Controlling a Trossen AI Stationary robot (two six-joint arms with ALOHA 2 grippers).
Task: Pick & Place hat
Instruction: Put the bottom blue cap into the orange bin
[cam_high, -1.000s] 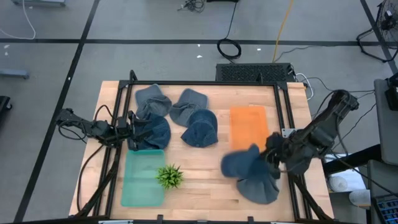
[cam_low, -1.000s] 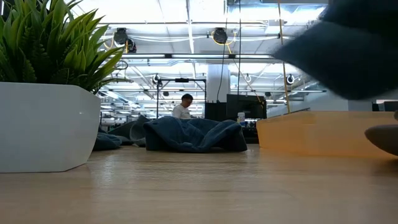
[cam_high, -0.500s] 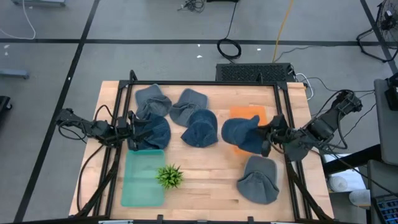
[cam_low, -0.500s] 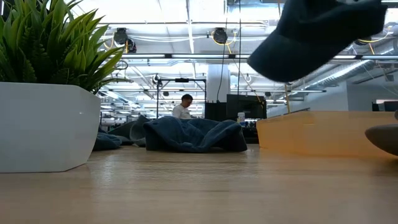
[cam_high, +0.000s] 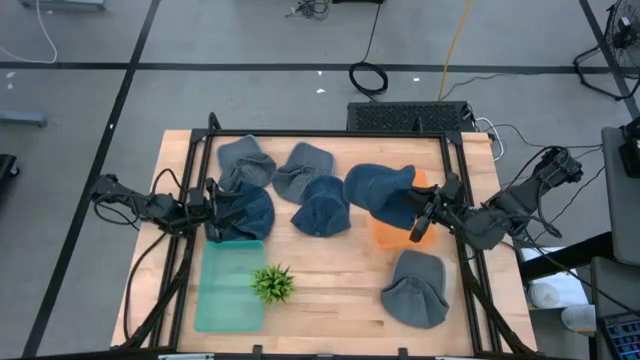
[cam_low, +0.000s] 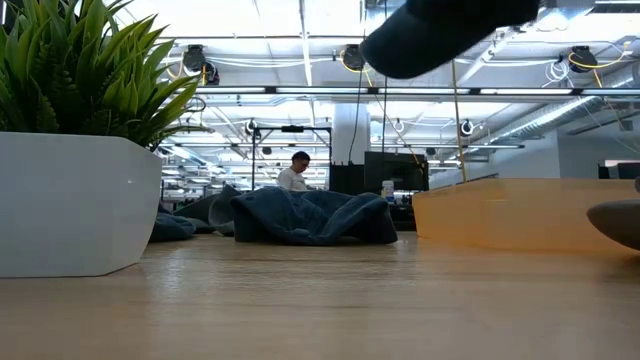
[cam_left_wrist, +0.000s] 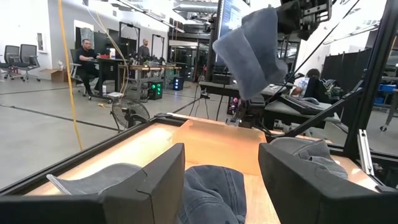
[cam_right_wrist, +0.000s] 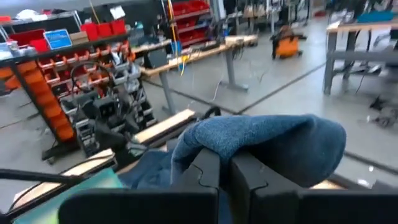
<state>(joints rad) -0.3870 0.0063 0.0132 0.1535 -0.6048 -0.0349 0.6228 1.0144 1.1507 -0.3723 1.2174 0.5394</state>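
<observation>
Since a second ago my right gripper (cam_high: 418, 222) has carried the hat (cam_high: 383, 190) up from the near right of the table to hang over the orange tray (cam_high: 386, 232); its jaws are pinched fully shut on the denim, as the right wrist view shows. I judge this the carry step, with release next: lower over the tray, then open. Nearest me sit the potted plant (cam_high: 272, 283), the green tray (cam_high: 229, 291) and a spare hat (cam_high: 414, 288). Farther left, my left gripper (cam_high: 208, 212) waits half open over another hat (cam_high: 243, 212), holding nothing. Three more hats (cam_high: 302, 170) lie toward the far side.
</observation>
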